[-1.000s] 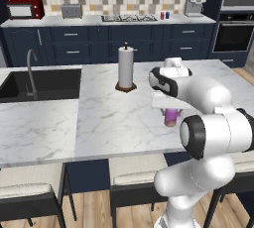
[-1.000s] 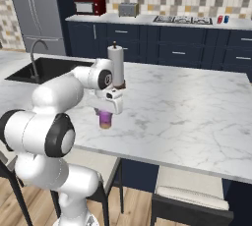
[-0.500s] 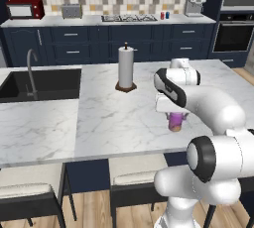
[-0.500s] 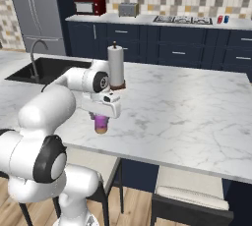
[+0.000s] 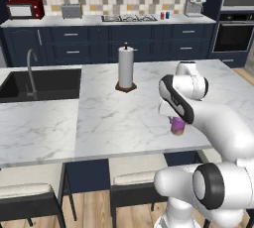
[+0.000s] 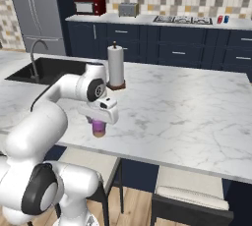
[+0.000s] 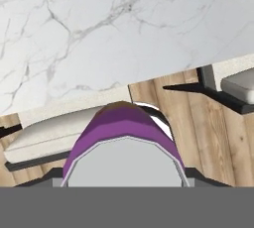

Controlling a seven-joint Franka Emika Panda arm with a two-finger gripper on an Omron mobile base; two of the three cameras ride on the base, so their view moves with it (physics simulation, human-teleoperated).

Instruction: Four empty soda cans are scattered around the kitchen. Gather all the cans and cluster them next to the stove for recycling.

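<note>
My gripper (image 6: 100, 122) is shut on a purple soda can (image 5: 177, 125) (image 6: 99, 127) and holds it upright close over the marble island, near its front edge. In the hand view the purple can (image 7: 124, 133) with its silvery top fills the lower middle, with the counter edge, stool seats and wood floor beyond it. The stove (image 5: 129, 18) (image 6: 184, 20) sits on the far back counter. Two small cans stand just right of it, a red can (image 5: 162, 16) (image 6: 220, 19) and a bluish can (image 5: 167, 15) (image 6: 226, 19).
A tall paper-towel roll (image 5: 126, 68) (image 6: 116, 66) stands mid-island. The sink (image 5: 39, 83) (image 6: 49, 68) with its faucet is set into the island's left end. Stools (image 5: 134, 177) (image 6: 192, 190) are tucked under the front edge. A red microwave (image 5: 21, 9) and a toaster (image 5: 72, 11) sit on the back counter.
The arm has swung the purple can a little toward the island's front edge and slightly lower. The grip on the can has held.
</note>
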